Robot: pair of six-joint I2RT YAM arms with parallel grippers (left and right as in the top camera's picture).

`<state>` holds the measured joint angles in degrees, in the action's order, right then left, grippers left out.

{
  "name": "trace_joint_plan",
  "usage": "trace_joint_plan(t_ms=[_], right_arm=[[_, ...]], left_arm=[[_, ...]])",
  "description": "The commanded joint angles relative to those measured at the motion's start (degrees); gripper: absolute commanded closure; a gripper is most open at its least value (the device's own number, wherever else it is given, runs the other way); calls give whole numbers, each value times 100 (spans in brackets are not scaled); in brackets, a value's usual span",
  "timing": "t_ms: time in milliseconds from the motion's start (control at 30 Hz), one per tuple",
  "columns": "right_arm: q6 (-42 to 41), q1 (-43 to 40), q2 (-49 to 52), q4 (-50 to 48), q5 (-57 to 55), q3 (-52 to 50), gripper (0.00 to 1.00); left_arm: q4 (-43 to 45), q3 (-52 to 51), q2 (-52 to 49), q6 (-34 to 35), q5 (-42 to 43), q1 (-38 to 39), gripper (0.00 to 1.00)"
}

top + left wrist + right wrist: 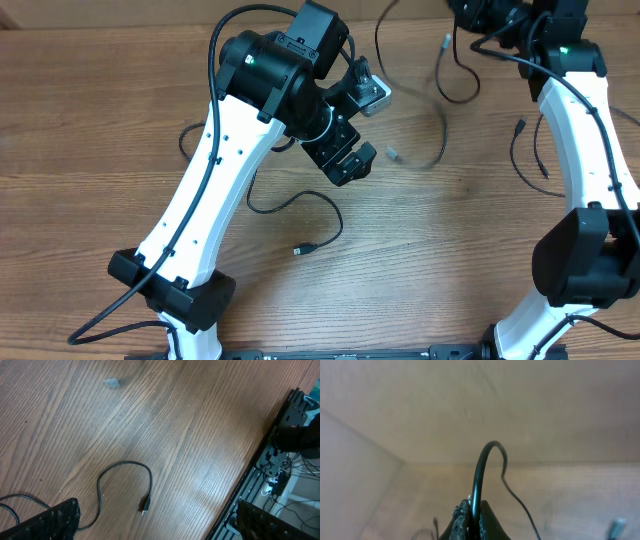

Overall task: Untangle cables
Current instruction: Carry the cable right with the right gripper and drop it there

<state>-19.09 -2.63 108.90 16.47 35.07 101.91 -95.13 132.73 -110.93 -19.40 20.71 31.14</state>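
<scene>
Right gripper: jaws pinched tight on one thin black cable. The cable rises from the fingers, arches over and trails down to the right. The gripper is lifted off the wood; in the overhead view it sits at the far edge, mostly cut off.

Left gripper: jaws spread wide with nothing between them, hovering over the table, near the centre. Below it, in its wrist view, a loose cable loop lies flat and ends in a small plug, clear of both fingers.

Outward: one end of the held cable hangs just right of the left gripper, with its pale connector near the jaws. The held cable's other end hangs toward the back edge. A short cord lies beside the right arm.

Open room: broad bare wood from centre to the near edge, between the arm bases. A black rail lines the near edge.
</scene>
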Motion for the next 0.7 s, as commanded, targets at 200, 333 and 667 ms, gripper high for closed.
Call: trace_joint_plan(t_ms=[200, 333, 667], right_arm=[[-361, -210, -203, -597, -2726, 129, 96], [-356, -474, -201, -675, -4085, 129, 96], [-369, -1910, 199, -1292, -4395, 125, 96]], left_arm=[[7, 11, -46, 13, -35, 2, 1], [7, 11, -46, 13, -37, 0, 0], [7, 11, -46, 15, -35, 2, 0]])
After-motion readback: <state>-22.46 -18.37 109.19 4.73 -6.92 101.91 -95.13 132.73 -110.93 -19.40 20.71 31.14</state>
